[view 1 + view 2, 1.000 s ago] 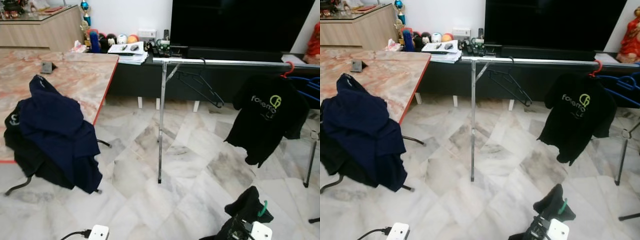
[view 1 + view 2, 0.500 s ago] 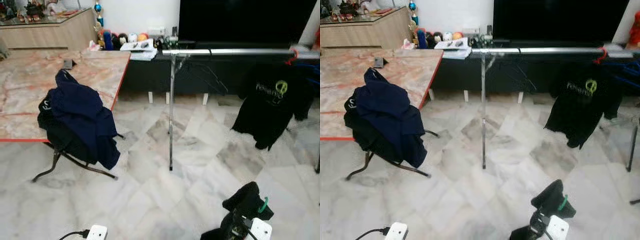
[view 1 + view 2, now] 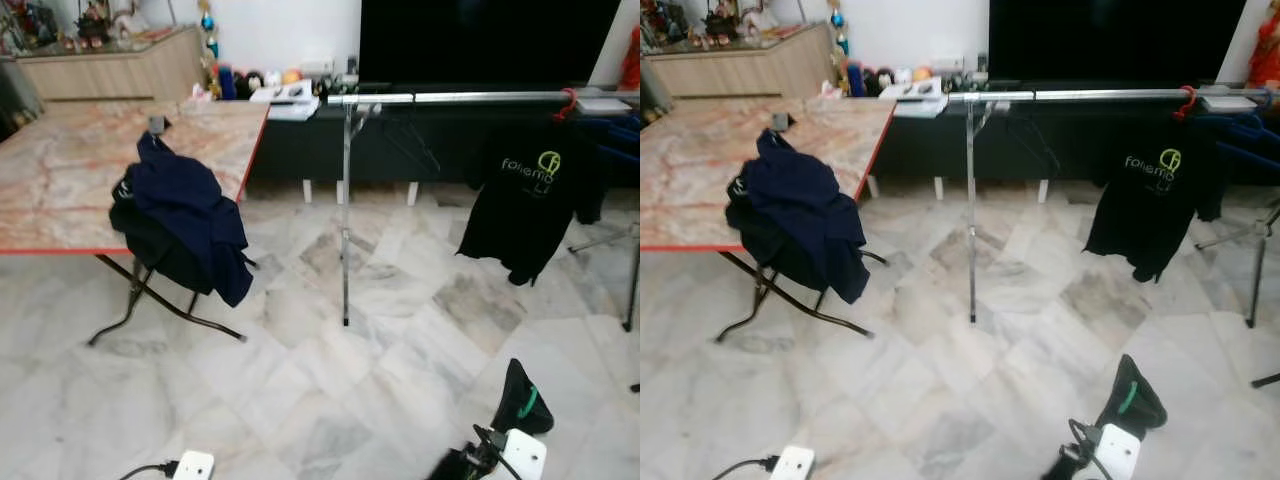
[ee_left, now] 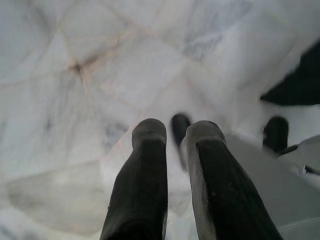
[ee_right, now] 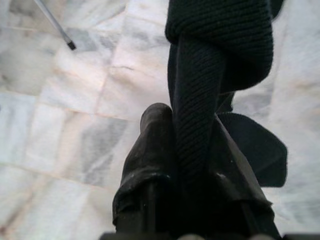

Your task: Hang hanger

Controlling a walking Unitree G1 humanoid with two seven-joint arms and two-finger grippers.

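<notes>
Because the right gripper (image 5: 192, 165) is pinched tight on a dark shirt (image 5: 215, 55) with a green hanger (image 3: 527, 405) inside it, the shirt hangs low at 5 o'clock, far from the rail (image 3: 470, 97). The rail runs across at 1 o'clock, with a black shirt (image 3: 530, 205) on a red hook (image 3: 567, 103) at its far end.

The grip is on cloth, so I think the green hanger could slip out on the way. The hook could also miss the rail if the robot reaches from too far back. The pole (image 3: 346, 220) stands in the way and could get bumped.

The left gripper (image 4: 172, 165) points at the floor (image 3: 300, 400), its fingers close together and holding nothing. A table (image 3: 70, 180) with a pink-and-white top (image 3: 185, 210) sits at 10 o'clock.
</notes>
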